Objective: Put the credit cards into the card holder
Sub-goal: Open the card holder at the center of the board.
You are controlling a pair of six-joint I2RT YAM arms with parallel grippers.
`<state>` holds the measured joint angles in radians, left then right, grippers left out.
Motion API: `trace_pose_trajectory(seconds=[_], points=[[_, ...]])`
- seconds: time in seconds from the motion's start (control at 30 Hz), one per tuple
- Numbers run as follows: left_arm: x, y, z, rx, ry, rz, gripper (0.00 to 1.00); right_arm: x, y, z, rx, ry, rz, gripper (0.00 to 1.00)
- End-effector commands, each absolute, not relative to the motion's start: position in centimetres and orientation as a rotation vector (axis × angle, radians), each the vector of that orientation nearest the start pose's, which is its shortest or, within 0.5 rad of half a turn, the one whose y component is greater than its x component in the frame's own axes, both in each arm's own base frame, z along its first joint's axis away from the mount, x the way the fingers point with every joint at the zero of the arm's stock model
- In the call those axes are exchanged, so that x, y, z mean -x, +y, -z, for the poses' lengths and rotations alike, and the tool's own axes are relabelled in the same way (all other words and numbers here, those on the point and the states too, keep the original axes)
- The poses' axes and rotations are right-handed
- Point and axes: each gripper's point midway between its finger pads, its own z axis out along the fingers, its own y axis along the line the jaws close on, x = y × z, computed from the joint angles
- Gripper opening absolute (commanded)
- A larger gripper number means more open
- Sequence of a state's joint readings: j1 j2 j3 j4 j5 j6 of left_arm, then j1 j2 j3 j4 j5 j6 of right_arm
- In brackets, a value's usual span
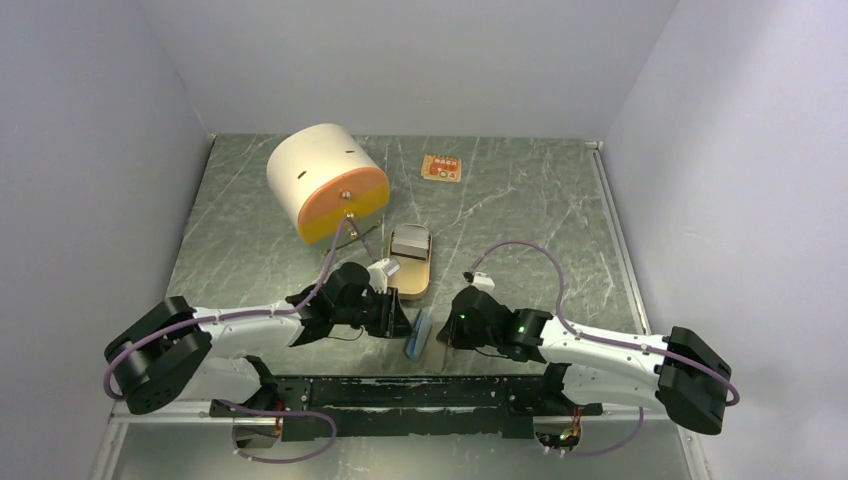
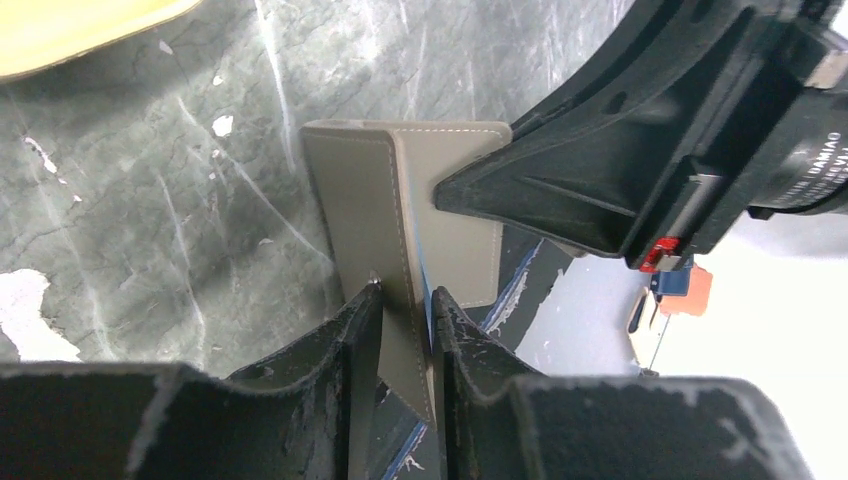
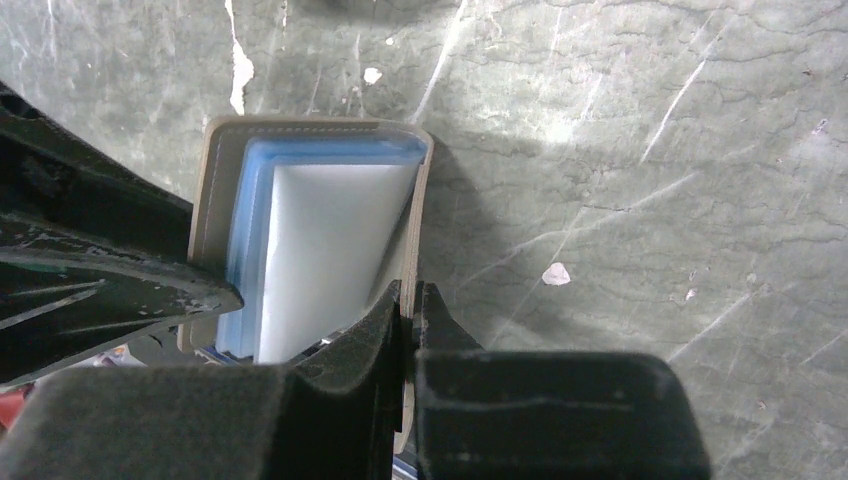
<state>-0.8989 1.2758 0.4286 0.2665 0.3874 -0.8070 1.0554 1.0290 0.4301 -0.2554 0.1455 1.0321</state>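
Landmark: tan oval tin [image 1: 411,286], lying near the middle of the green marbled counter [image 1: 520,230].

Card holder [image 2: 350,200]: just on the near side of the tin, between the two wrists. It is taupe-grey with stitched edges, stands on edge and is spread open like a book. A blue card [image 3: 255,230] sits between its flaps, its face washed out white by glare. Whether more than one card is stacked there cannot be told.

Left arm: it runs low over the counter from the near-left side of the tin towards the holder, with the forearm close to level. The left gripper [image 2: 405,292] has its jaws either side of one flap, still part open near the flap's lower edge. One fingertip [image 2: 372,292] meets the stitched face.

Right arm: it mirrors the left, reaching in low from the near-right side of the tin, with its elbow out towards the right wall. The right gripper [image 3: 408,290] has its jaws pressed tight on the thin edge of the opposite flap, grasping the card holder. In the left wrist view one of its fingers lies flat against that flap's inner face.

Orange card [image 1: 441,167]: flat on the counter well beyond the tin, near the far edge and apart from the holder.

White cylinder [image 1: 315,170]: on its side beyond and left of the tin, with its orange end facing the tin.
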Motion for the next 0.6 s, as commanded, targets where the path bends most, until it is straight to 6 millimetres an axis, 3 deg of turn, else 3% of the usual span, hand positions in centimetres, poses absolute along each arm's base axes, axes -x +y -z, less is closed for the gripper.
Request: trace_pose_trajectory(seconds=[0.0,0.2,0.37,0.57], points=[[-13.0,-31.4,-7.3,-0.4,2.404,1.317,0.32,-12.8,24.0,-4.9,-0.053,2.534,-0.751,0.0],[-13.2,-31.4,-6.8,-0.411,2.416,1.286,0.33,-12.9,23.9,-5.0,-0.052,2.526,-0.75,0.0],[-13.2,-31.5,-5.8,-0.433,2.435,1.273,0.27,-13.0,23.9,-4.7,-0.04,2.517,-0.748,0.0],[-12.2,-32.4,-7.5,-0.485,2.341,1.425,0.19,-13.0,23.1,-2.6,-0.031,2.539,-0.696,0.02]])
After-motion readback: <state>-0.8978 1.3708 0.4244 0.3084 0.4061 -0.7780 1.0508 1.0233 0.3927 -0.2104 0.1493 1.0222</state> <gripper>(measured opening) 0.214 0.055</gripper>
